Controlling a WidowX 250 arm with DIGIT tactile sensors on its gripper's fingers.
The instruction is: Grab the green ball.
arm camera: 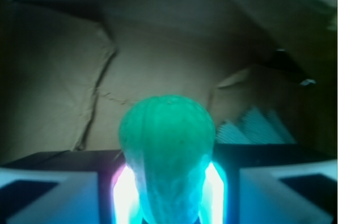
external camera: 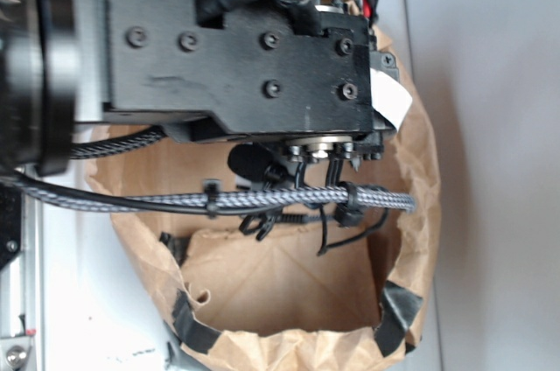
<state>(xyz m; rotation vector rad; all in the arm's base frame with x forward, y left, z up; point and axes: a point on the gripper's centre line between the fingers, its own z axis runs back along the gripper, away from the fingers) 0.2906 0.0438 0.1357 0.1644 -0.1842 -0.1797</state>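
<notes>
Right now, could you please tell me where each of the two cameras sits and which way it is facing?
Exterior: sits above and close behind the arm, looking down into the brown paper bag; the black arm body and braided cables fill most of the frame.
Wrist: sits on the arm, looking forward between the fingers at the green ball squeezed between them, with a teal cloth behind.
Shared: both show the bag's creased brown interior; the ball shows only in the wrist view.
</notes>
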